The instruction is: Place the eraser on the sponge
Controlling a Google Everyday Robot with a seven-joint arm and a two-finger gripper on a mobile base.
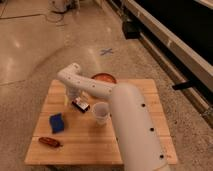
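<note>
The eraser (80, 105), a black block with a white face, lies flat on the wooden table (135, 90), left of centre. The blue sponge (57, 122) sits nearer the front left, about a hand's width from the eraser. My white arm reaches across from the lower right and bends down at its far end. The gripper (72, 97) hangs just above and left of the eraser, close to its far-left end. Nothing rests on the sponge.
A translucent cup (100, 112) stands just right of the eraser. A red-brown bowl (104, 78) sits at the table's back edge. A red-brown elongated object (50, 142) lies near the front left corner. My arm hides part of the table's right half.
</note>
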